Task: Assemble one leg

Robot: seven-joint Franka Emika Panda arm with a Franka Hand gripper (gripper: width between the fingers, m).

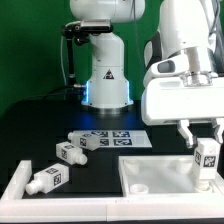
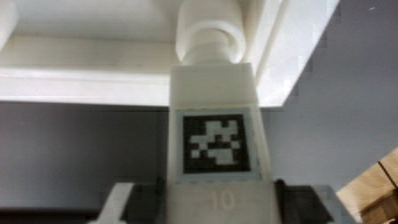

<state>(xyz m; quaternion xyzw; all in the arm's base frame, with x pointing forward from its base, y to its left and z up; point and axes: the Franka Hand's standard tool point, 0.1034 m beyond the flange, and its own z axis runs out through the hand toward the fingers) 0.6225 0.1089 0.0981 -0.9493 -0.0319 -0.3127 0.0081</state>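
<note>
My gripper (image 1: 207, 143) is shut on a leg (image 1: 208, 161), a white peg with black-and-white tags, and holds it upright over the front right corner of the large white tray-like part (image 1: 150, 175). In the wrist view the leg (image 2: 217, 120) fills the middle, its round stub meeting the corner of the tray-like part (image 2: 107, 75). Three more legs lie on the table: one (image 1: 83, 140) by the marker board, one (image 1: 68, 154) in front of it, one (image 1: 47, 179) near the front left.
The marker board (image 1: 118, 137) lies flat in the middle of the table. A white raised rim (image 1: 18, 185) runs along the front left. The arm's base (image 1: 105, 80) stands behind.
</note>
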